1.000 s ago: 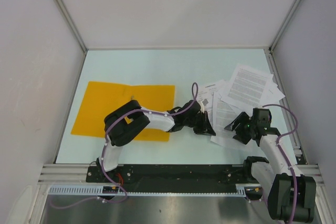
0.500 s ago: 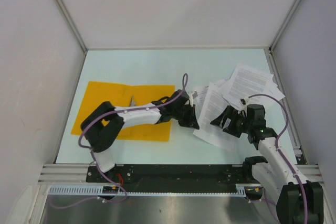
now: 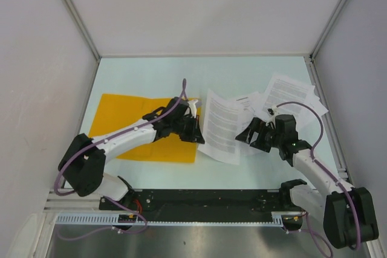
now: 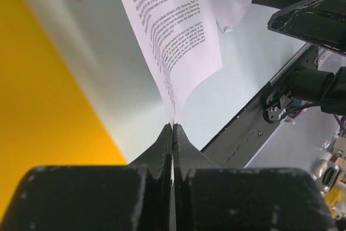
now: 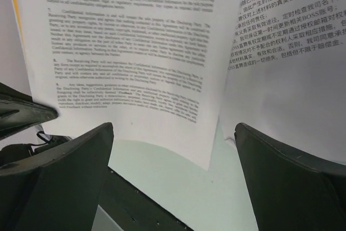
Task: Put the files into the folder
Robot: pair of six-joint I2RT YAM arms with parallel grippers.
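The folder (image 3: 121, 126) is laid on the table's (image 3: 175, 77) left half. One sheet (image 3: 221, 126) is held just right of it, pinched at its edge by the left gripper (image 3: 195, 133). The other files (image 3: 291, 93) are piled further right, behind the right gripper (image 3: 248, 137).

Left fingers (image 4: 158, 152) tight on printed sheet (image 4: 173, 25) corner, orange folder (image 4: 38, 106) alongside.

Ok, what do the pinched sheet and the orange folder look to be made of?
The sheet: thin matte white paper printed in black; it bows loosely from the shut left gripper. The folder: flat, evenly orange-yellow, no glare, so likely card, though thin plastic can't be ruled out.
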